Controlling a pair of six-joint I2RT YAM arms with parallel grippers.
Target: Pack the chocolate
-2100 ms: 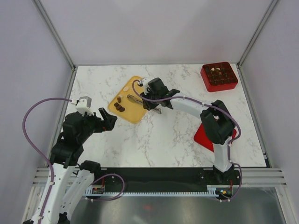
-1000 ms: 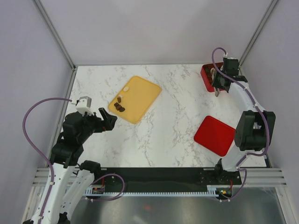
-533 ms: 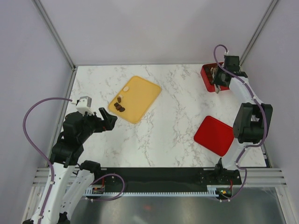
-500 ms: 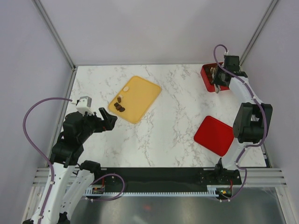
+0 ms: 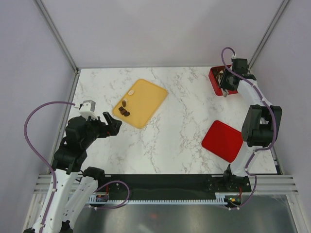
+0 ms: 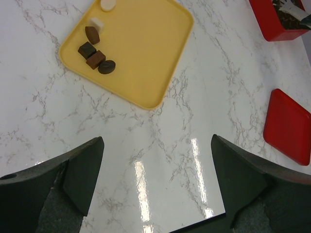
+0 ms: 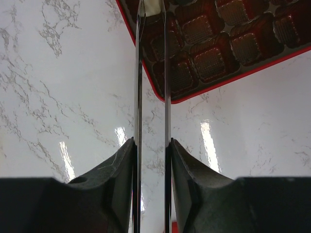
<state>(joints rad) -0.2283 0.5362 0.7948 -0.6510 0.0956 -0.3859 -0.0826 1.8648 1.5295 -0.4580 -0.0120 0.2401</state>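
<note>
Several dark brown chocolates (image 5: 125, 111) and a cream-white one (image 5: 131, 92) lie on the yellow tray (image 5: 148, 97); they also show in the left wrist view (image 6: 95, 53). My right gripper (image 5: 229, 81) is shut on metal tongs (image 7: 139, 73). The tong tips pinch a cream-white chocolate (image 7: 152, 6) over the near-left corner of the red gridded box (image 7: 218, 53), whose near cells are empty. My left gripper (image 5: 112, 124) is open and empty above the table, at the tray's near-left side.
A flat red lid (image 5: 223, 141) lies on the marble table at the right front, also in the left wrist view (image 6: 289, 126). The red box (image 5: 215, 82) sits in the far right corner by the frame post. Grey walls enclose the table.
My right arm swung with the tongs from the yellow tray to the red box, then edged slightly further over it. The left arm has not moved.
</note>
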